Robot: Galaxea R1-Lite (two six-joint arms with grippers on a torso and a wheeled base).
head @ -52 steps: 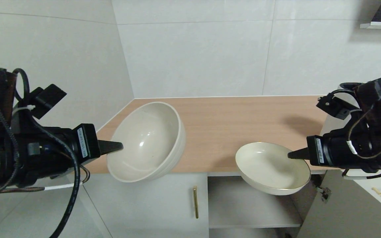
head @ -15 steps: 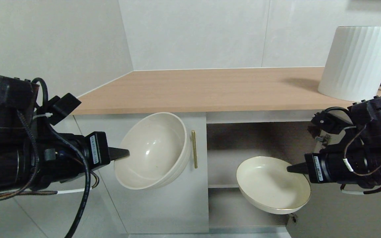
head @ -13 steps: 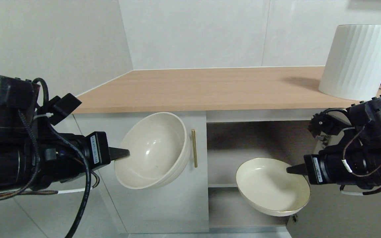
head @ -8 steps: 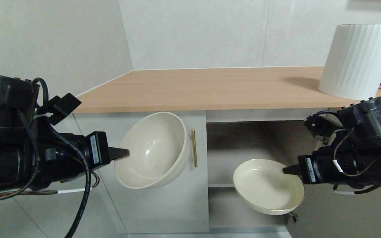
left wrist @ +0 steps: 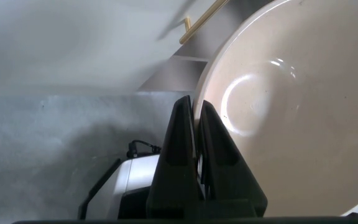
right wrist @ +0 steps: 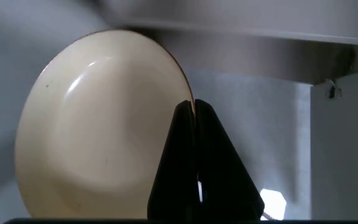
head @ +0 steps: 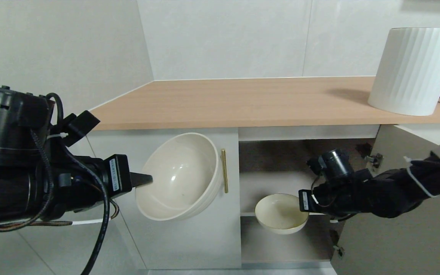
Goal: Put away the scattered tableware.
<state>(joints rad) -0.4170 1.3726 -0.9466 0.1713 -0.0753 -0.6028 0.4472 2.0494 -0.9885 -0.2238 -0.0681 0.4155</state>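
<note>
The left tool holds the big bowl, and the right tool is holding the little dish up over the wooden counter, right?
Not quite. The left tool does hold the big bowl, but the right tool holds the little dish down inside the open cupboard, below the wooden counter, not over it. The head view shows this.

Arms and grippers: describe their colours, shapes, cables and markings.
Both arms are black. The left arm has bulky cylindrical housings, looped black cables, a white cable tie and a thin white cable below. The right arm also carries a white tie. The left gripper and right gripper each have a white printed label on the body and two black fingers tapering to a point.
</note>
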